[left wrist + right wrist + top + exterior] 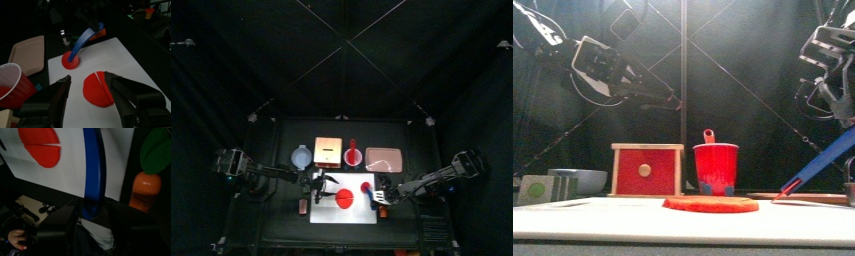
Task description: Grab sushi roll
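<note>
No sushi roll shows in any view. A flat round of red dough (345,196) lies on the white mat (334,213); it also shows in the front view (711,204) and the left wrist view (100,90). My left gripper (88,78) is open and empty, hovering well above the dough's left side (321,186). My right gripper (93,210) is shut on the blue handle of a tool (93,163) whose red round end (70,60) rests on the mat right of the dough (370,187). The tool slants up at the right in the front view (820,162).
A red cup (716,168), a red box in a wooden frame (648,170), a pale bowl (580,180) and a pink tray (382,158) stand behind the mat. An orange toy carrot (143,190) and a green piece (157,150) lie off the mat's edge.
</note>
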### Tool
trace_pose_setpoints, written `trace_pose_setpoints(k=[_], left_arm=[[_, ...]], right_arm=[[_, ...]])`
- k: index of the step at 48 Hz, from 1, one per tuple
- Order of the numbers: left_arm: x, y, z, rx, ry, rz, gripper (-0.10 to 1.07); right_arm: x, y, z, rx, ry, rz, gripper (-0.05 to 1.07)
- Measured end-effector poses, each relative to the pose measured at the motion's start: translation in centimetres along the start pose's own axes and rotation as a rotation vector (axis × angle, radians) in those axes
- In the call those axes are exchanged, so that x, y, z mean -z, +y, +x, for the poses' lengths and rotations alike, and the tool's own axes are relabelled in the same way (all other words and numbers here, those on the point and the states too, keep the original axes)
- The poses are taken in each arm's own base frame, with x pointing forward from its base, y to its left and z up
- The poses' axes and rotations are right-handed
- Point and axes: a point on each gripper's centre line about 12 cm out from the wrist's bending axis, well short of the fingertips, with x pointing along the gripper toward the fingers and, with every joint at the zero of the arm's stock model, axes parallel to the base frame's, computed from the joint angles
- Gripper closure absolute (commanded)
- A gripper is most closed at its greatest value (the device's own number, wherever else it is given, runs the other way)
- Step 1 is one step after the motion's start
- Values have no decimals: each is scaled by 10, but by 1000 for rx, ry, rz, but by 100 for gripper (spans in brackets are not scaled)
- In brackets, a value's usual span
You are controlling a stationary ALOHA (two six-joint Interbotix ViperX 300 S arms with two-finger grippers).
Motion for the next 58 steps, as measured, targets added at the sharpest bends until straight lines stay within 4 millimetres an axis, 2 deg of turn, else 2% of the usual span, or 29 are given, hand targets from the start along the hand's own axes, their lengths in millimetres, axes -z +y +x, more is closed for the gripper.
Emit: trace_pose_setpoints(k=[8,12,17,23,28,33,39,58], left_arm=[[-2,-1,-5,1,-9,1,8],[-1,-2,-7,1,-7,2,8],[-6,-1,-13,-5,-26,-9,8],[-13,2,-22,-40,-58,-71,8],[-22,4,-30,-70,-103,-126,8],[-29,4,-36,-84,-144,-159,9],[-28,4,-36,-88,-146,-174,9],[-32,10,-38,-128,-203,-232,9]], right_arm=[[3,3,-1,-11,-9,-65,12],[1,6,-2,-24,-34,-153,12],[-5,21,-12,-83,-114,-397,12],[-8,53,-34,-189,-264,-778,12],[-11,66,-47,-227,-391,-1036,12],[-14,70,-57,-235,-483,-1178,12],[-18,67,-62,-232,-534,-1268,12],[-24,57,-58,-201,-530,-1265,12]])
